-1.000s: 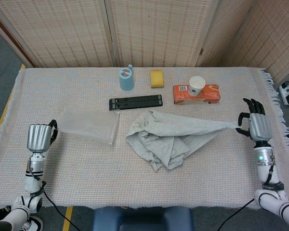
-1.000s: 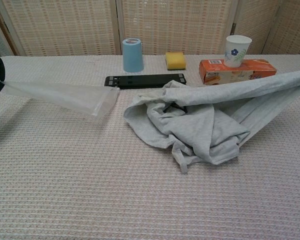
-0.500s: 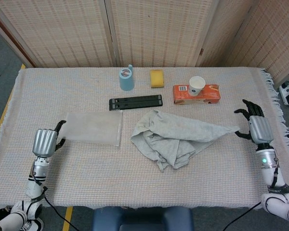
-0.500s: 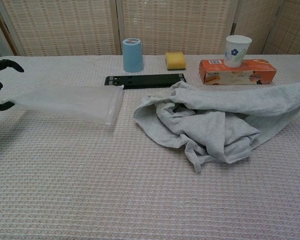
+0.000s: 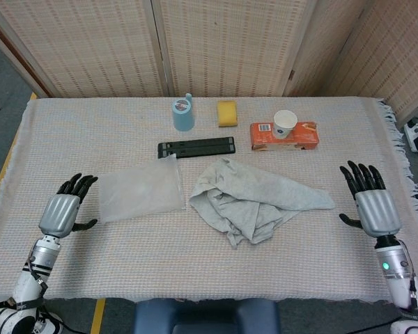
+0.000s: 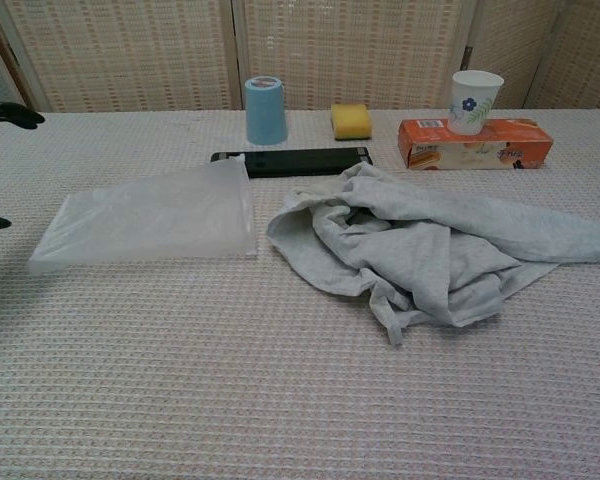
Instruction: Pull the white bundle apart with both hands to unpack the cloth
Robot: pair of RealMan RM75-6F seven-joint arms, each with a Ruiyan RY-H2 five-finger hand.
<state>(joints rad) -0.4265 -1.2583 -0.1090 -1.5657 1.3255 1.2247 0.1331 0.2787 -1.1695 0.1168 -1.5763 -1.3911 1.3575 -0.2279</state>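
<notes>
Head view: cloth (image 5: 254, 204) and bag (image 5: 139, 197) are now being left released, separated; both hands (image 5: 64, 211) (image 5: 373, 205) are being held open, empty, suggesting unpacking done.

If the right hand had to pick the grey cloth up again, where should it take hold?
Probably the pointed corner of the grey cloth nearest the right hand, coming in from the right. That corner lies flat and thin, stretched away from the crumpled heap, so fingers could pinch it without digging into folds.

1 cloth (image 5: 254, 204), 1 bag (image 5: 139, 195), 1 cup (image 5: 284, 124), 1 sponge (image 5: 227, 113), 1 box (image 5: 303, 136), 2 hands (image 5: 61, 212).
</notes>
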